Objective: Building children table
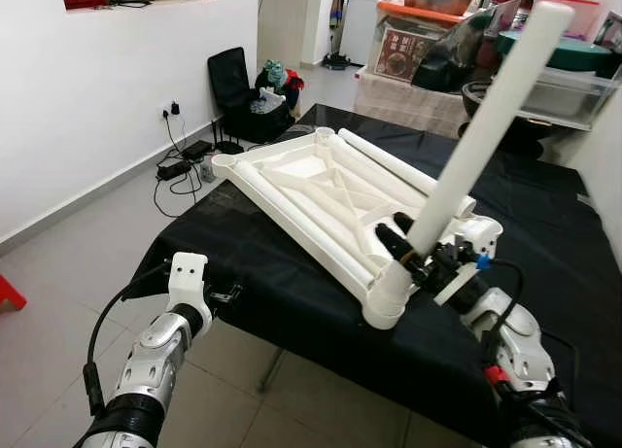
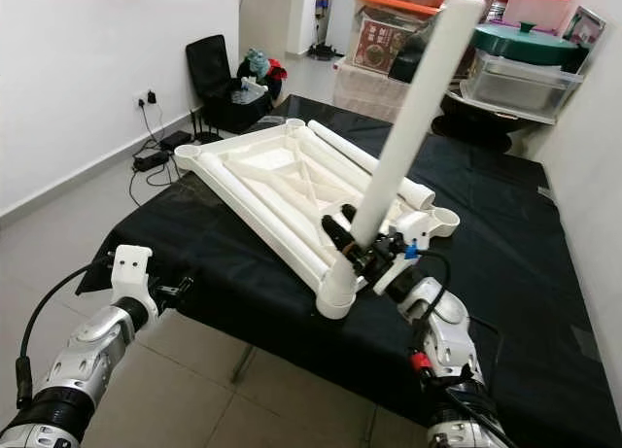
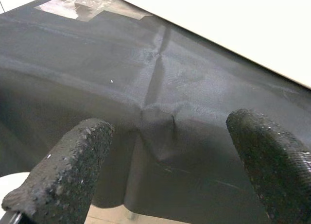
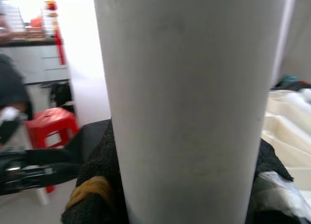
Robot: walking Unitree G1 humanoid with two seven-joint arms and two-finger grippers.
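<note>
Tabletop (image 1: 321,190), white plastic, is lying upside down on the black cloth (image 1: 544,234) that is covering the work surface, ribbed underside facing up. Round sockets are showing at its corners; the near corner socket (image 1: 387,297) is sitting close to the near edge of the cloth. White leg tube (image 1: 486,127) is standing in that socket, tilting up and away toward the right. Right gripper (image 1: 413,249) is clamping the tube low down, just above the socket, its black fingers (image 4: 97,170) pressing against both sides of the tube. A second white tube (image 1: 389,161) is lying flat along the far right side of the tabletop. Left gripper (image 3: 160,161) is hovering off the near left edge of the cloth, well apart from the tabletop, fingers spread and gripping nothing.
</note>
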